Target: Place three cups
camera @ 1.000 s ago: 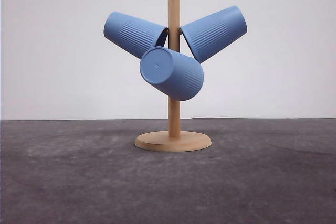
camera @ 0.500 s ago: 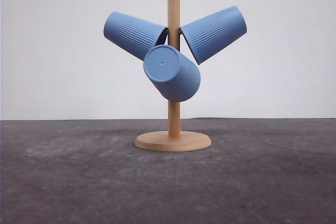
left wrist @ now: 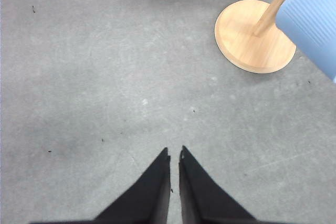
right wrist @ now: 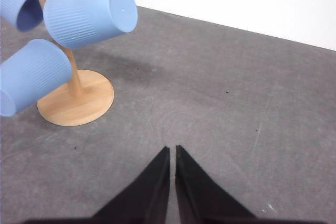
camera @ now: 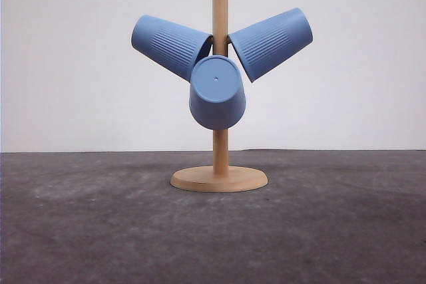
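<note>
Three blue ribbed cups hang mouth-inward on the pegs of a wooden stand [camera: 220,144]. One cup [camera: 170,44] points up-left, one cup [camera: 271,41] points up-right, and the third cup [camera: 217,92] hangs in front with its flat base facing the camera. The right wrist view shows the same cups [right wrist: 89,16] on the pole above the round base [right wrist: 77,100]. My left gripper [left wrist: 174,156] is shut and empty over bare table, away from the stand's base [left wrist: 254,38]. My right gripper [right wrist: 172,151] is shut too, holding nothing, to the right of the stand.
The grey mat [camera: 100,231] stretches wide around the stand. A white wall [camera: 66,64] rises behind the table's far edge.
The front cup has swung on its peg, from tilting down-right to hanging nearly straight with its base toward the camera. The other two cups stayed still.
</note>
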`<action>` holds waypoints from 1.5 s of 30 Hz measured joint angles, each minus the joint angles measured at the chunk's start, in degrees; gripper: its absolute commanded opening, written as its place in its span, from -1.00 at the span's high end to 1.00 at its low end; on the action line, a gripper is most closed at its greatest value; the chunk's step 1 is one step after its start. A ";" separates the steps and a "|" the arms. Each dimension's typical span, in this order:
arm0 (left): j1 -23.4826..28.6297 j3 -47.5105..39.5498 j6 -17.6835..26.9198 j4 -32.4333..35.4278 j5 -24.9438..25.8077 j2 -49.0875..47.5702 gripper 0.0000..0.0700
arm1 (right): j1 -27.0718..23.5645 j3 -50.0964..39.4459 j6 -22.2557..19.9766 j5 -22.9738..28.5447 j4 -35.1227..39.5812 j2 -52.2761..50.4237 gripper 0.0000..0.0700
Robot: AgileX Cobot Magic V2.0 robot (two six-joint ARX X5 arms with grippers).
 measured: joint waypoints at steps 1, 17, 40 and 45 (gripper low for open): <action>0.00 0.00 0.00 0.00 0.00 0.00 0.99 | 0.00 0.00 0.00 0.00 0.01 0.00 0.96; 1.03 -20.76 -0.97 23.89 -0.03 -15.96 0.99 | 0.00 0.00 0.01 0.00 0.08 0.00 0.96; 7.49 -66.49 -7.48 53.21 -3.55 -52.41 0.99 | 0.00 0.00 0.00 0.00 0.11 0.00 0.96; 7.56 -66.51 -7.48 48.72 -5.18 -54.44 0.99 | 0.00 0.00 0.00 0.00 0.13 0.00 0.96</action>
